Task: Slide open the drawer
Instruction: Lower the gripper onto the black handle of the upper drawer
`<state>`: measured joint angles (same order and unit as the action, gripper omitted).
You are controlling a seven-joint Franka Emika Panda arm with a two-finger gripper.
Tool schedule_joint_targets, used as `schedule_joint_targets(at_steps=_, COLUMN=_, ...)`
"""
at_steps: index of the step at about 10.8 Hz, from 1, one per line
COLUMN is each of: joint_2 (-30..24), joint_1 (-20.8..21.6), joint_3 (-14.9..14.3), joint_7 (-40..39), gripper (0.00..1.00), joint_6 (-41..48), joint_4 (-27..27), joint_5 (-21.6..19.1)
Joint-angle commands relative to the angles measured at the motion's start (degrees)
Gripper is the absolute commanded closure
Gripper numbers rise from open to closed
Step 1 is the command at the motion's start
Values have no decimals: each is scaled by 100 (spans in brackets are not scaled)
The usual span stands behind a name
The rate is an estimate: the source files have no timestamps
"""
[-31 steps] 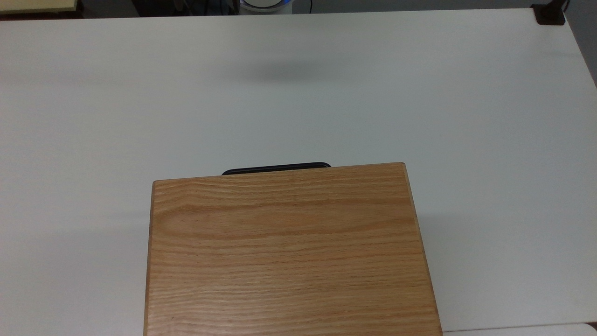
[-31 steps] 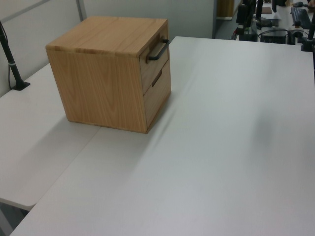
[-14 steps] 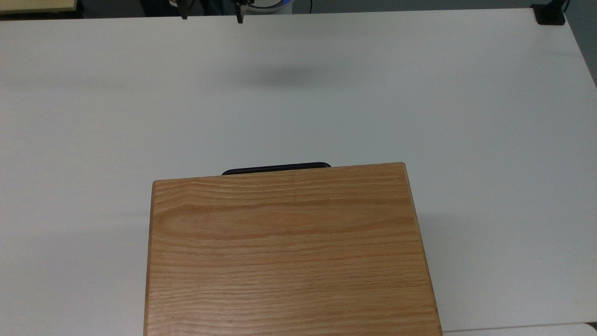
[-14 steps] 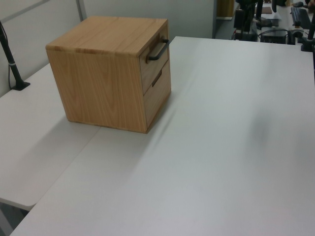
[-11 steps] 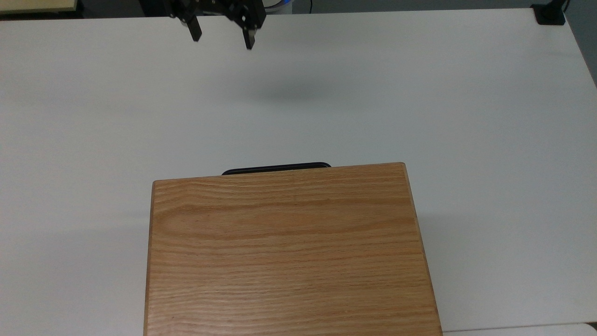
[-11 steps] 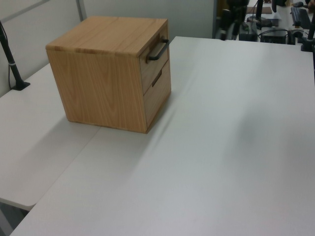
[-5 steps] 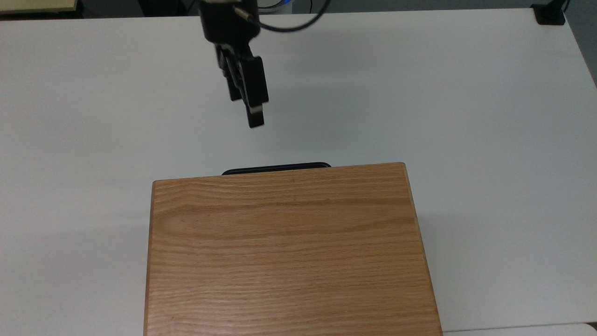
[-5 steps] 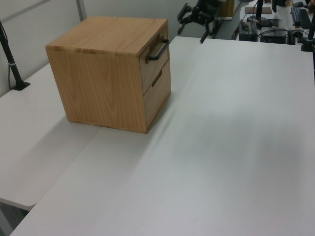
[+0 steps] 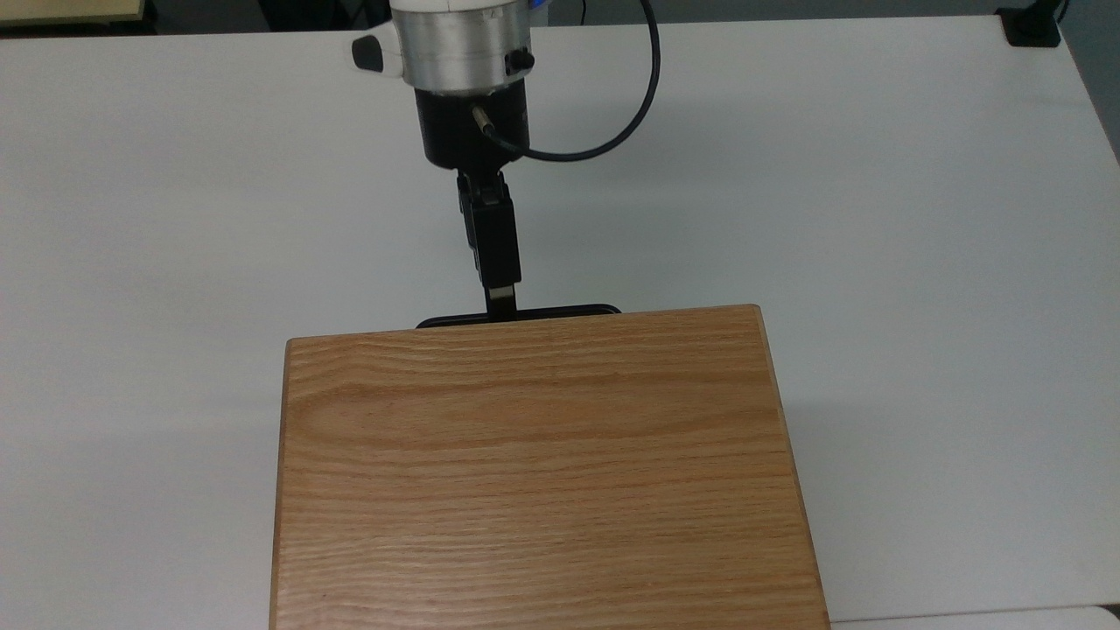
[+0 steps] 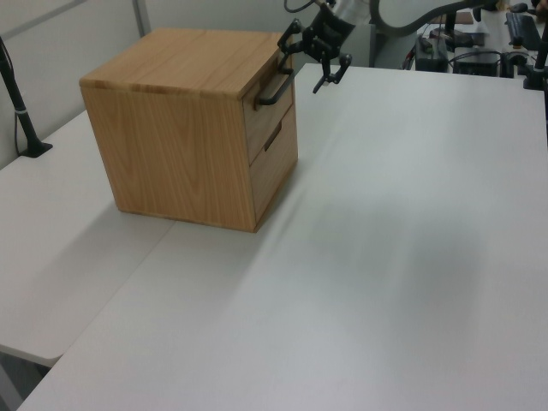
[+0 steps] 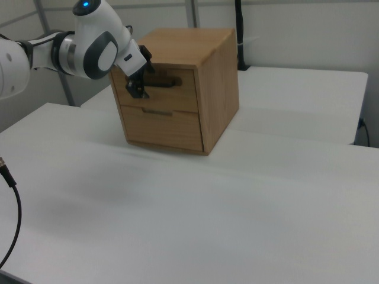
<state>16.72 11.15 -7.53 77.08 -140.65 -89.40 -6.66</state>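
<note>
The hand [image 10: 306, 60] was spread wide at the drawer [image 11: 155, 90] handle [image 10: 275, 88]; a misaligned closing could slip off.

White-grey arm [image 11: 89, 44], blue light, silver wrist ring, black looping cable [image 9: 612, 122], black jaws.

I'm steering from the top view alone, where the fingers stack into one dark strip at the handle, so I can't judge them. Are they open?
Observer: Yes. In the left view the gripper is open, its fingers spread apart beside the handle.
Operator: Is the drawer out at all?
Observer: No. In the right view the drawer front sits flush with the cabinet.
Operator: Anything beneath it?
Observer: A second drawer with a slot grip, also shut.
</note>
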Motion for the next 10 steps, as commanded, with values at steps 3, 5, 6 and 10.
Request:
schedule_joint_targets(at_steps=3, joint_2=359, joint_1=116, joint_3=-38, joint_7=131, gripper=64, joint_6=-243, joint_4=283, joint_5=287)
schedule_joint_targets(at_steps=5, joint_2=341, joint_1=125, joint_3=-38, joint_7=96, gripper=100, joint_6=-243, joint_4=265, joint_5=279)
schedule_joint_targets(at_steps=6, joint_2=315, joint_1=125, joint_3=-29, joint_7=88, gripper=100, joint_6=-243, joint_4=248, joint_5=279)
schedule_joint_targets(at_steps=10, joint_2=-52, joint_1=221, joint_3=-29, joint_7=-140, gripper=100, joint_6=-243, joint_4=-259, joint_5=262)
